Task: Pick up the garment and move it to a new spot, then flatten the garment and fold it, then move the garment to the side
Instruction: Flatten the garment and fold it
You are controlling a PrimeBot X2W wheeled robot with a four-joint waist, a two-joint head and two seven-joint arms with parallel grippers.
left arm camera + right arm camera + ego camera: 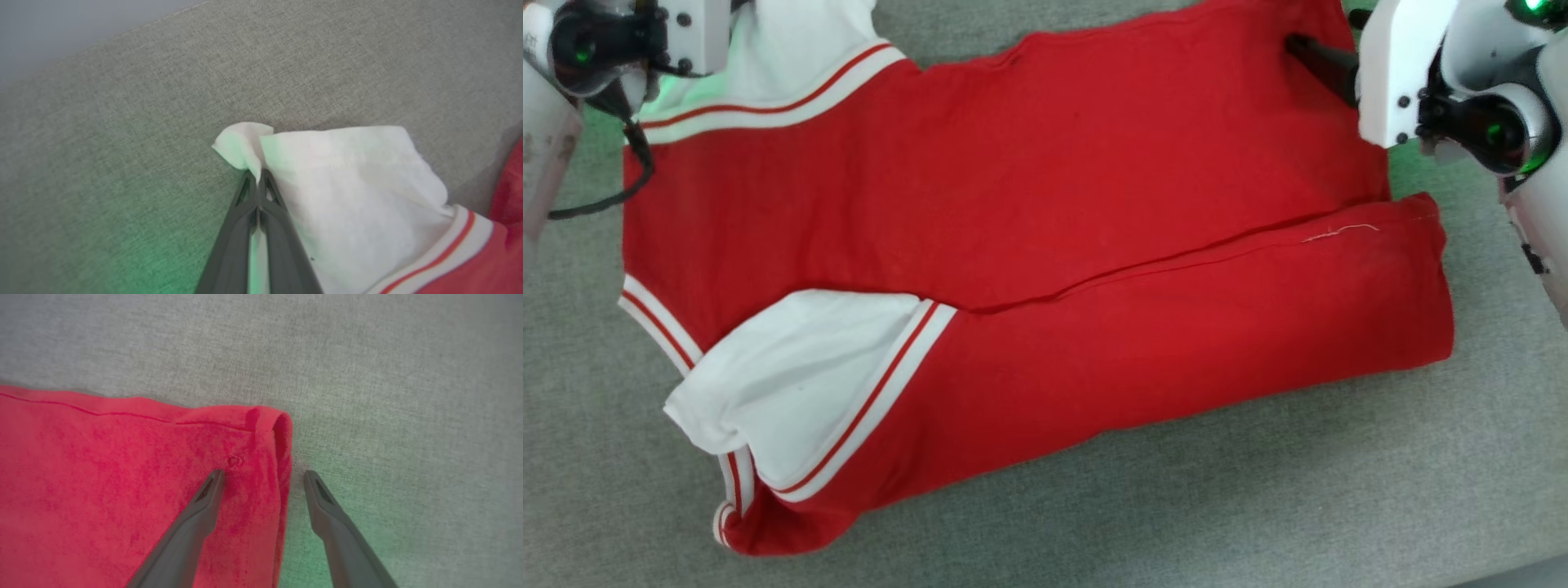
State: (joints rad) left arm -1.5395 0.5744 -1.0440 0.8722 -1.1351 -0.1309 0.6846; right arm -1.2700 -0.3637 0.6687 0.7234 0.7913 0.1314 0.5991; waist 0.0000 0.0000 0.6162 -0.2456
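Head view: the red jersey T-shirt with white short sleeves and red-and-white striped trim (1045,204) lies sideways on the grey woven-fabric table (1258,490), with its neck end to the left and its hem to the right. The near long side, sleeve included, is already turned in over the body, so this looks like the folding stage, with the far side next. That would explain why both arms sit at the far edge. The left arm's white wrist housing (690,28) is above the far sleeve, and the right tool (1311,49) is at the far hem corner. A black cable (637,175) droops from the left arm across the shoulder of the shirt and could drag the cloth. A loose white thread (1339,230) lies on the folded hem and is harmless.

Left wrist view: the left tool (257,175) is closed tight on a bunched corner of the white sleeve (347,183), with cloth squeezed between its dark fingers. The pinch is small and near the edge, so I judge it could slip under a hard pull.

Right wrist view: the right tool stands open and grips nothing. One finger (204,498) rests over the red cloth and the other (322,498) over bare table, either side of the rolled hem corner (278,428). It seems placed to close on that edge. Nothing else lies nearby to block the fold.
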